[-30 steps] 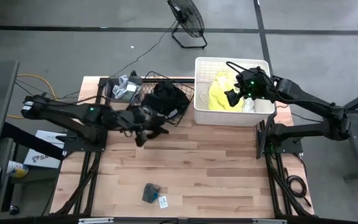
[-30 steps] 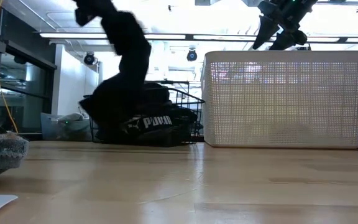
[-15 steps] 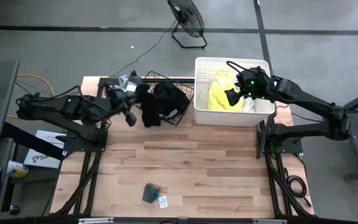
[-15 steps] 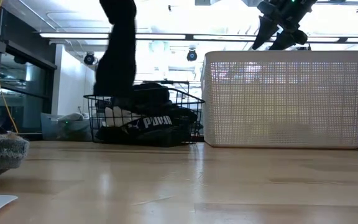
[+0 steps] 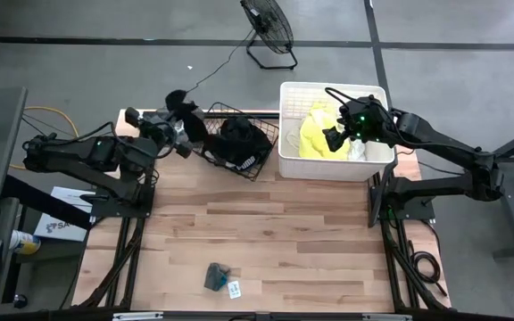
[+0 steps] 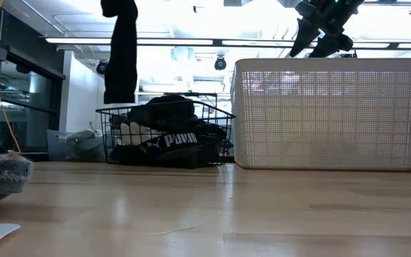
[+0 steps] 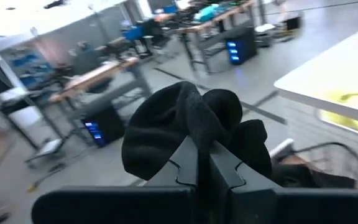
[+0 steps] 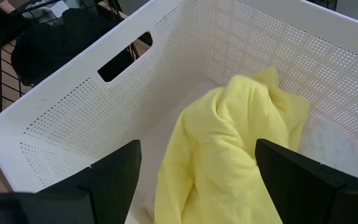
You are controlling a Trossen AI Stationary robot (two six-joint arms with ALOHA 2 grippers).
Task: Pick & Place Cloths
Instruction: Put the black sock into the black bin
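Gripping a black cloth [image 5: 186, 114], the left gripper [image 5: 169, 123] has its fingers [image 7: 225, 168] pressed together on the fabric, which hangs in the low view as a dark strip above the wire basket [image 5: 239, 141] holding more black cloths [image 6: 166, 135], one lettered PUMA. At about 1 o'clock on the table, the right gripper [image 5: 335, 136] hovers with fingers spread over the white perforated tub [image 5: 289, 156], where a neon yellow cloth [image 8: 225, 149] lies. A small grey cloth [image 5: 215, 275] rests near 6 o'clock.
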